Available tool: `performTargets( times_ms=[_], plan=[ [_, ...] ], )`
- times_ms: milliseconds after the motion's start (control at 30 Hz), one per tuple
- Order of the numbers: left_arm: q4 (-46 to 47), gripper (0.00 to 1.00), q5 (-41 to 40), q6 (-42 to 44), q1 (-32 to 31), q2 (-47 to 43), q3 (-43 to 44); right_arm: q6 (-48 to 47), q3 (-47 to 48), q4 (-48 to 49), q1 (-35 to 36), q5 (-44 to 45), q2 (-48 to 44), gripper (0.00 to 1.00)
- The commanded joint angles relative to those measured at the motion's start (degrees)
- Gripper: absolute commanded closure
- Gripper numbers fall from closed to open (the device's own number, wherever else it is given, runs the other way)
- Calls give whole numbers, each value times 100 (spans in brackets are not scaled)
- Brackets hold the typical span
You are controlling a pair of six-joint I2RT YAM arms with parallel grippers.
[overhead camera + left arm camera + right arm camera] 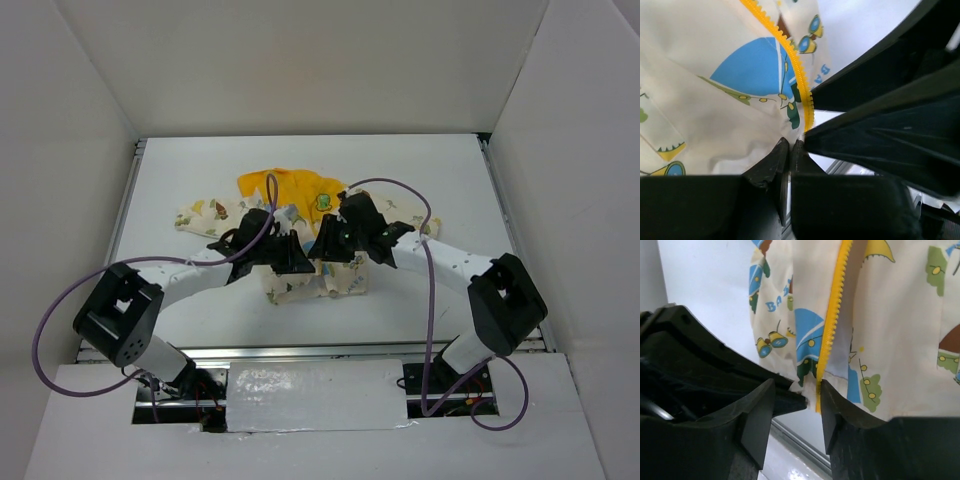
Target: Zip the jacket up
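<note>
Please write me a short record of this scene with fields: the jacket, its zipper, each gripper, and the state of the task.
jacket: cream printed cloth with a yellow hood, on the white table between the two arms
zipper: yellow teeth, one row showing along the front edge; slider not seen
left gripper: shut on the jacket's lower hem, beside the zipper's end
right gripper: open, one finger on each side of the zipper's lower end
task state: zipper not joined near the hem
</note>
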Motion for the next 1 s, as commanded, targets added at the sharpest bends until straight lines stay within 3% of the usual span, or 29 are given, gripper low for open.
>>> performTargets(
  times_ms=[0, 200, 367, 433, 567, 700, 967],
  plan=[
    [83, 100, -225, -1, 71, -151, -120, -136, 51, 342, -141, -256, -290, 49],
    [-673, 100, -1051, 60, 352, -713, -313, -918, -178, 0, -63, 552, -853, 49],
    [-1289, 100, -1858, -115, 450, -1258, -445, -1288, 41, -825, 533, 1429, -494, 51],
    [-1395, 100, -2018, -186, 485, -1494, -524, -1297, 305, -1298, 771, 2158, -214, 51],
    [-1386, 100, -1861, -204, 555, -1672, -647, -1157, 927, -2012, 1403, 3607, 349, 52],
    [-1342, 100, -1702, -142, 582, -1619, -682, -1051, 1473, -2732, 1765, 4304, 991, 53],
    [-1307, 100, -1649, -28, 617, -1645, -761, -752, 1721, -3112, 1880, 4560, 1581, 58]
  ],
)
